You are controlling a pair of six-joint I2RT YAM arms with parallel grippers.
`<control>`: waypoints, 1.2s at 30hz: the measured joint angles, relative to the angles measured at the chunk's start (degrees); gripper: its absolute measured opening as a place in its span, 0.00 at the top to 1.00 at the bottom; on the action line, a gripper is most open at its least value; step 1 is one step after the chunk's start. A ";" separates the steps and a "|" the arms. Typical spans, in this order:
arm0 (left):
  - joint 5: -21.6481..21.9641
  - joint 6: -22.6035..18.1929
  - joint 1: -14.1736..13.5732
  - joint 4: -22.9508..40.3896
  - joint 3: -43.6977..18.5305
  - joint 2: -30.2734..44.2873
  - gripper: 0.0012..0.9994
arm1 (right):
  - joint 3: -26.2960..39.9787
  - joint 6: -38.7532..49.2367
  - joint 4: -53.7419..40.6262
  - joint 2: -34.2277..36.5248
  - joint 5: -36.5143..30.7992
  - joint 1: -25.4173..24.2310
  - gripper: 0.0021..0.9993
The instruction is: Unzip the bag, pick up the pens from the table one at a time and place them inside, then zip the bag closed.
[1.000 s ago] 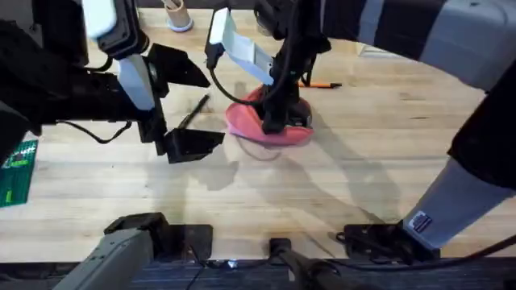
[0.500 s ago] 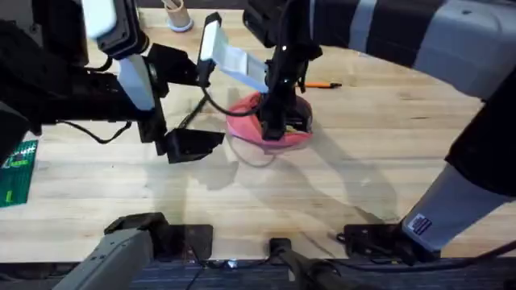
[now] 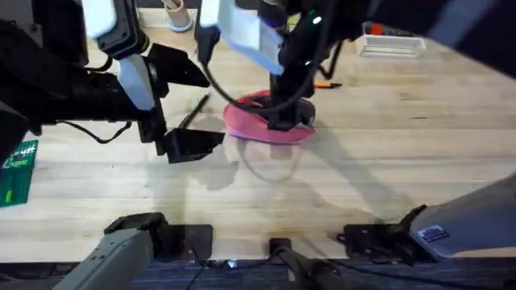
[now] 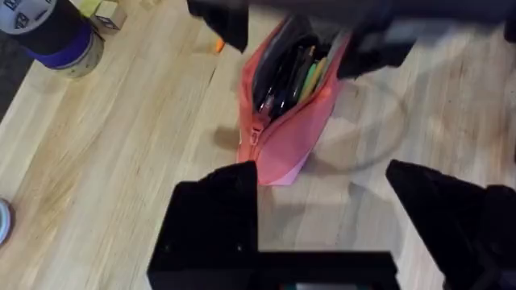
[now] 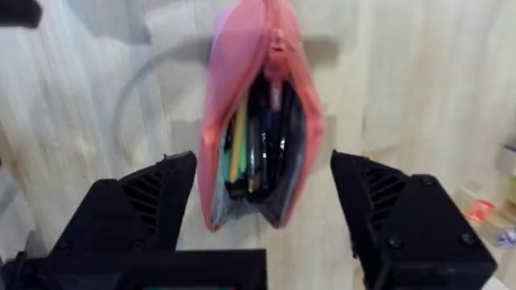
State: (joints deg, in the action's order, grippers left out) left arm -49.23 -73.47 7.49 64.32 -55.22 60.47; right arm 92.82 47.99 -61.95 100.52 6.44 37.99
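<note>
Under the spread-open right claw [image 5: 262, 221], the unzipped bag [image 5: 258, 121] lies lengthwise between its fingers.

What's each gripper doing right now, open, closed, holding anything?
Left gripper: open, empty, short of the bag.
Right gripper: open, empty, over the unzipped bag.

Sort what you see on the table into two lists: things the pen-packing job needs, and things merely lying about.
Needed for the job:
- the pink bag, already unzipped
- the orange pen beyond the bag
- the black pen beside the left gripper
- the right gripper, open over the bag

Merely lying about:
- the tape roll
- the small cubes
- the green card
</note>
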 joint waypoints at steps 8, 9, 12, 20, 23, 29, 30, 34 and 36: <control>0.00 -0.02 0.00 0.00 0.00 0.02 0.01 | 0.00 -5.31 1.12 -7.32 0.00 -4.83 0.00; -0.01 -0.02 0.00 0.00 0.00 0.00 0.01 | 0.00 -6.72 1.82 -8.02 0.00 -5.86 0.00; 0.00 -0.01 0.00 0.01 0.00 0.01 0.01 | 0.00 -10.80 3.32 -9.61 -0.28 -9.59 0.00; -0.02 0.00 0.00 0.00 0.00 0.02 0.01 | 0.00 -9.85 5.81 -9.81 -6.87 -17.86 0.00; 0.00 -0.02 0.00 0.00 0.00 0.00 0.01 | 0.00 -5.08 5.87 -9.80 -8.33 -19.44 0.00; -0.01 -0.02 0.00 0.01 0.00 0.00 0.01 | 0.00 4.66 10.24 -9.80 -9.27 -19.86 0.00; 0.00 0.00 0.00 0.02 0.00 0.02 0.01 | 0.00 6.13 10.74 -9.80 -9.31 -19.86 0.00; 0.00 -0.01 0.00 0.00 0.00 0.01 0.01 | 0.00 11.63 13.25 -9.45 -9.46 -20.03 0.00; 0.00 -0.02 0.00 0.02 0.00 0.02 0.01 | 0.00 13.97 13.72 -8.57 -9.46 -20.44 0.00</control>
State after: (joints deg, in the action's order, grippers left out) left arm -49.23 -73.49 7.49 64.33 -55.22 60.49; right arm 92.82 61.96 -48.23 91.95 -3.03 17.55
